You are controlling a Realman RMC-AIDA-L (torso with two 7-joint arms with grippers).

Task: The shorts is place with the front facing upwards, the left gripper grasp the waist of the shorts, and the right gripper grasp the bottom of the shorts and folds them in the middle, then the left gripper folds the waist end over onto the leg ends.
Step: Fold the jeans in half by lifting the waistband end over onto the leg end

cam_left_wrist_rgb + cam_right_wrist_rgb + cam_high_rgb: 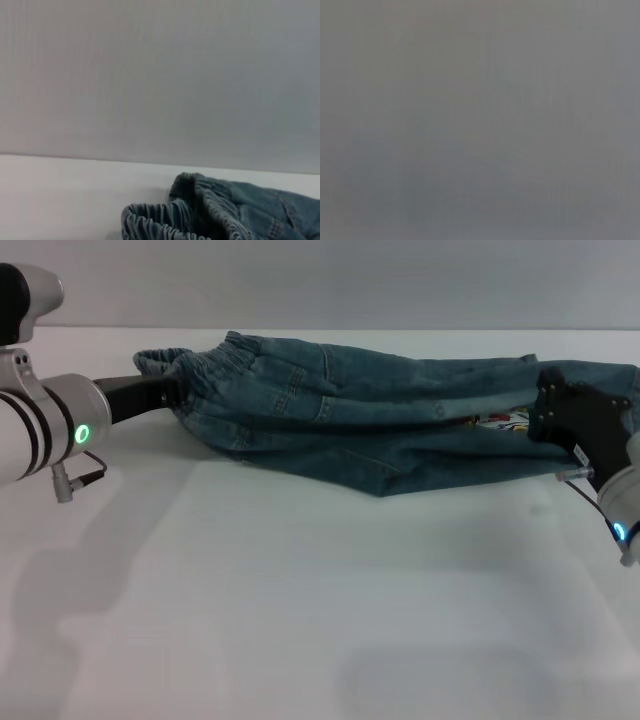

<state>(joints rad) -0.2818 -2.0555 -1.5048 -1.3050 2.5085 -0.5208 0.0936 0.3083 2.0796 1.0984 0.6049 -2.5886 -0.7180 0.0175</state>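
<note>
Underneath, white table [300,590], grey wall [160,75]; tool states on shorts [380,420] unclear.

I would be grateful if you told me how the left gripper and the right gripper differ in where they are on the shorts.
The left gripper reaches the ruffled elastic waist at the robot's left; the right gripper sits at the leg ends at the robot's right. The left gripper's arm bears a green light, the right gripper's a blue one. Both are black and touch the denim shorts on the white table.

Even overhead light is brightening the white bench [300,620]; soft shadows are lying at lower left; right wrist view is showing featureless grey blur.
</note>
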